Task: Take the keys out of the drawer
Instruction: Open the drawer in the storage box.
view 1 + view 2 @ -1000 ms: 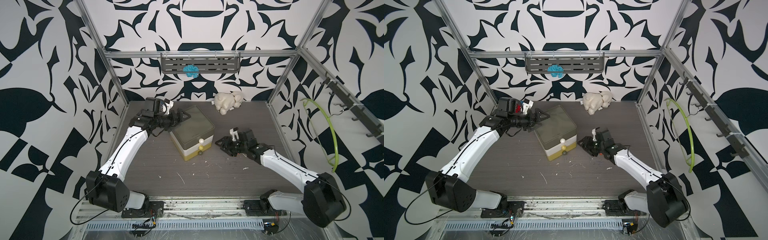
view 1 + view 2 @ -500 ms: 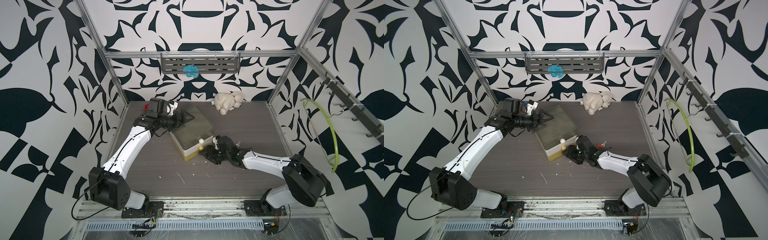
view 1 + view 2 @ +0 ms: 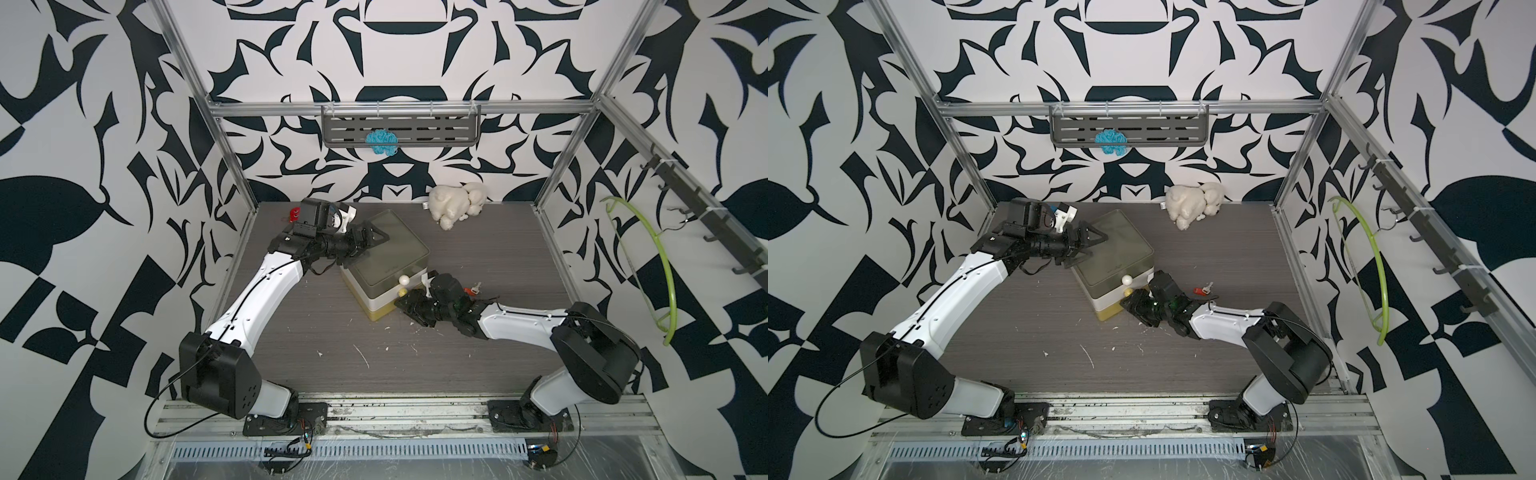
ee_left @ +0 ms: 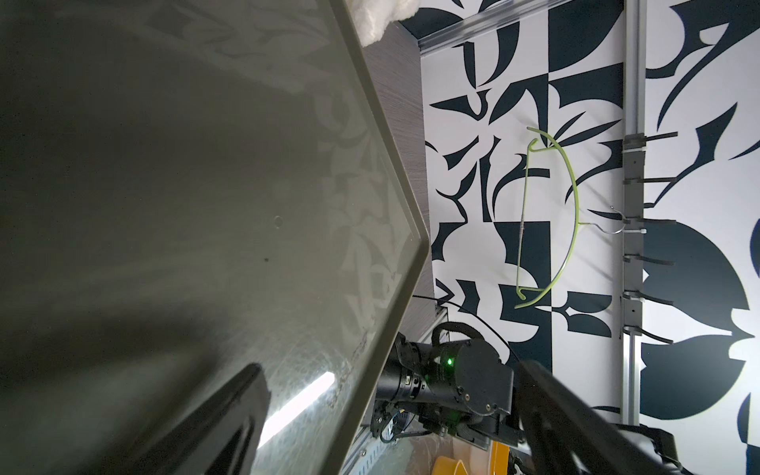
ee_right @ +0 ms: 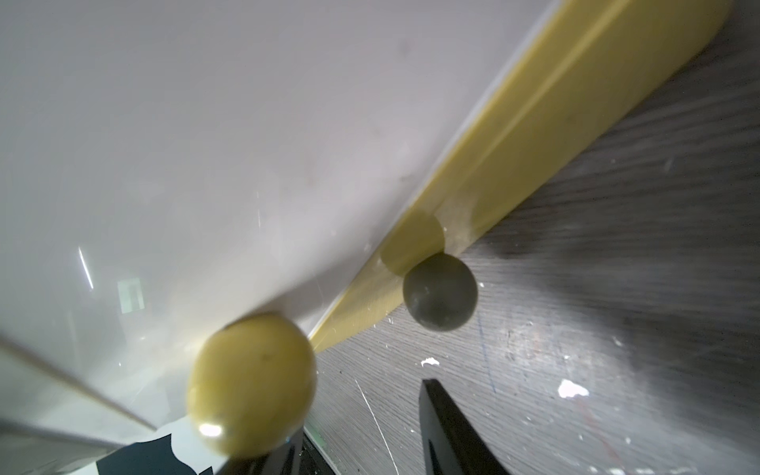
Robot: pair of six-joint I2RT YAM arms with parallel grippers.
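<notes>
White right arm [image 3: 519,324] low, right pincer [image 3: 409,302] agape by yellow knob [image 5: 251,386], left pincer [image 3: 370,246] agape

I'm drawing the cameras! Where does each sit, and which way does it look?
Top views: high in front, looking down at the table; left arm and right arm show.
Left wrist: on left arm, facing across the drawer box toward the green hanger; left tool shows.
Right wrist: on right arm, facing a drawer knob; right tool shows.
Shared: drawer box.
</notes>
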